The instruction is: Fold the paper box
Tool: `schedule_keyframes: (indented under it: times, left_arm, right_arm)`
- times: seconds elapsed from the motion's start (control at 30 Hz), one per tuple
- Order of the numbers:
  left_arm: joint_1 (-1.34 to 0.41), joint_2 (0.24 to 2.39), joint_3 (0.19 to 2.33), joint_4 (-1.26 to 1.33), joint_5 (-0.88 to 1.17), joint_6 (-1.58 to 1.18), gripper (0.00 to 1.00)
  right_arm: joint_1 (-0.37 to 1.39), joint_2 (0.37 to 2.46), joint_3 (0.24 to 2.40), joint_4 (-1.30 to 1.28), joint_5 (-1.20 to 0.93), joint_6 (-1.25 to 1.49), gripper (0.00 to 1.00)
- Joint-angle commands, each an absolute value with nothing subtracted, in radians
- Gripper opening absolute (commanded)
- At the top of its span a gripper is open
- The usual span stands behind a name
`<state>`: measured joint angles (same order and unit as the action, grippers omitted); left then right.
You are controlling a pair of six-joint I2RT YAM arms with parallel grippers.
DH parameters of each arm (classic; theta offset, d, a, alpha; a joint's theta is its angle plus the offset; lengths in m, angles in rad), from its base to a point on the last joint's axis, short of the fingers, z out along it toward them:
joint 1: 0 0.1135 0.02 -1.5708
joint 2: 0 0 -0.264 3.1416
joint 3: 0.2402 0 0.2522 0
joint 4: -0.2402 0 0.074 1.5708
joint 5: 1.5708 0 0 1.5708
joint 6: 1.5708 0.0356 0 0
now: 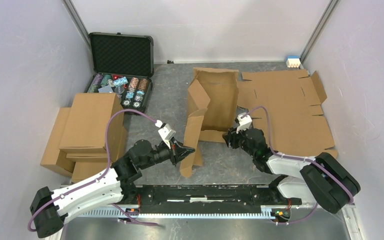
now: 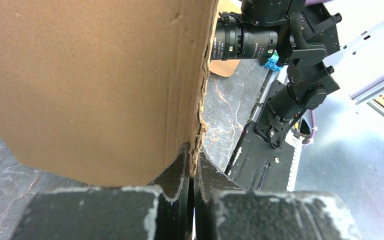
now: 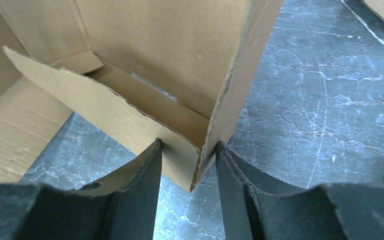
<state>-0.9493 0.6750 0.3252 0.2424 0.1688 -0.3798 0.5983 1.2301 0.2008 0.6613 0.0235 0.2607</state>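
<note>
We see left tool (image 2: 194, 156) clenched on paper box (image 1: 215, 100) flap edge, mid-counter (image 1: 220, 162); right tool (image 3: 187, 145) straddles box corner, cannot tell whether gripping.

Surface (image 1: 170, 100): dark grey, marbled with pale veins, walled on three sides.

- Far left corner: open black case (image 1: 121, 47), lid upright, foam lined, rows of poker chips (image 1: 125, 90) in its base.
- Left edge, near the case: stack of flat brown cardboard boxes (image 1: 87, 122).
- Middle: paper box (image 1: 215, 100), partly folded, walls raised.
- Right: flat cardboard sheets (image 1: 285, 110), unfolded, just beside the paper box.
- Far right corner: small white-and-blue item (image 1: 293, 62), too small to identify.
</note>
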Motion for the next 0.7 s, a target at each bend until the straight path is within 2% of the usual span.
schedule_keyframes:
  times: [0.0,0.13,0.27,0.3,0.4,0.57,0.67]
  left_arm:
    - [-0.954,0.691,0.327,0.213,0.193,-0.364,0.02]
    - [-0.954,0.687,0.330,0.213,0.190,-0.363,0.02]
    - [-0.954,0.692,0.330,0.213,0.189,-0.367,0.02]
    - [-0.955,0.693,0.331,0.213,0.189,-0.367,0.02]
    - [-0.955,0.688,0.334,0.213,0.192,-0.368,0.02]
    - [-0.954,0.678,0.345,0.188,0.187,-0.359,0.02]
    - [-0.954,0.677,0.348,0.178,0.188,-0.353,0.02]
  right_arm:
    - [0.637,1.270,0.258,0.606,0.180,0.277,0.48]
    - [0.659,1.300,0.257,0.595,0.291,0.294,0.48]
    - [0.662,1.341,0.275,0.605,0.309,0.316,0.50]
    - [0.661,1.340,0.274,0.620,0.302,0.318,0.53]
    - [0.661,1.313,0.258,0.680,0.288,0.296,0.76]
    - [0.661,1.273,0.266,0.719,0.270,0.188,0.84]
    - [0.661,1.266,0.274,0.725,0.242,0.110,0.98]
